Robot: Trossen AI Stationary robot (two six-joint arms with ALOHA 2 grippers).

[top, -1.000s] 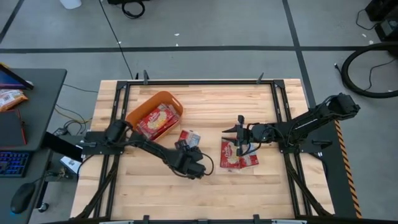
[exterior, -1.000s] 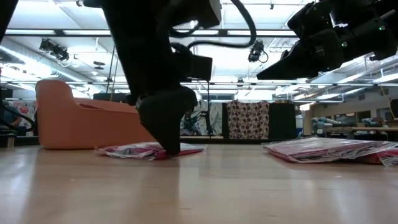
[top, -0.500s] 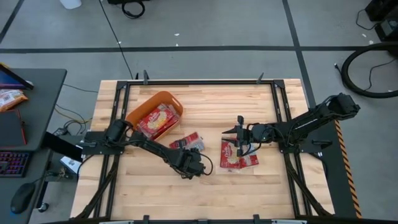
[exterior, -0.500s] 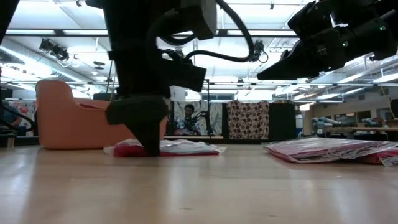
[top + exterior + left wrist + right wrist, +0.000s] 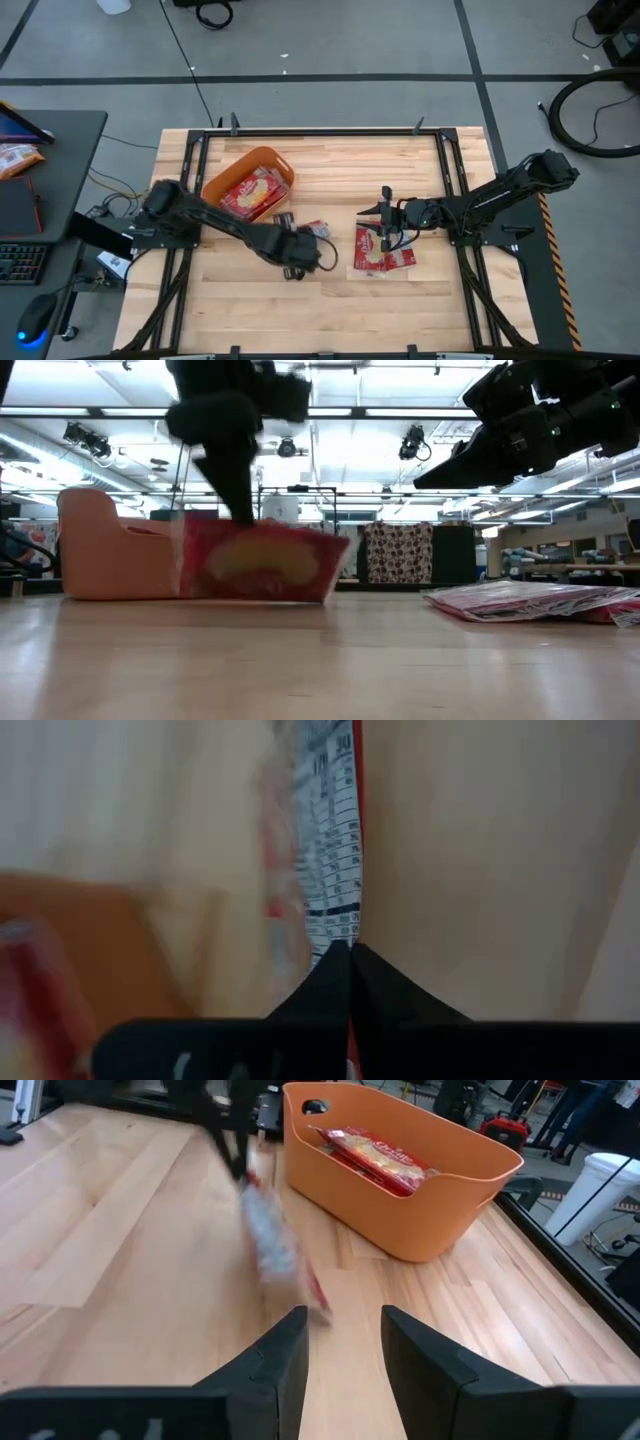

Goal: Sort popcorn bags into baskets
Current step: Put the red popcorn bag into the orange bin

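My left gripper [image 5: 298, 238] is shut on a red popcorn bag [image 5: 260, 565] near the table's middle, just right of the orange basket [image 5: 250, 185]. The bag stands on edge below the gripper. The basket holds more red bags [image 5: 375, 1155]. My right gripper [image 5: 383, 215] hovers open [image 5: 343, 1342] right of centre. It is above the far end of a small heap of red bags [image 5: 380, 250] that lies flat on the wood, and it holds nothing. My left gripper pinches the bag's upper edge [image 5: 338, 920] between its two fingers, at the white panel with black printed text. The fingers [image 5: 240, 510] come from above, pointing down. The bag hangs upright below them; I cannot tell whether its lower edge [image 5: 255, 598] touches the table.
A black metal frame [image 5: 320, 130] runs around the tabletop. Bare wood [image 5: 330, 310] lies along the near side. A dark side desk [image 5: 40, 190] with a keyboard and an orange-and-white packet [image 5: 15, 158] stands beyond the table's left edge.
My left gripper has taken hold of the red bag that lay flat on the table. It has risen and drifted a little toward the basket. The bag has swung up from flat to standing on edge below the fingers. My right arm has kept still.
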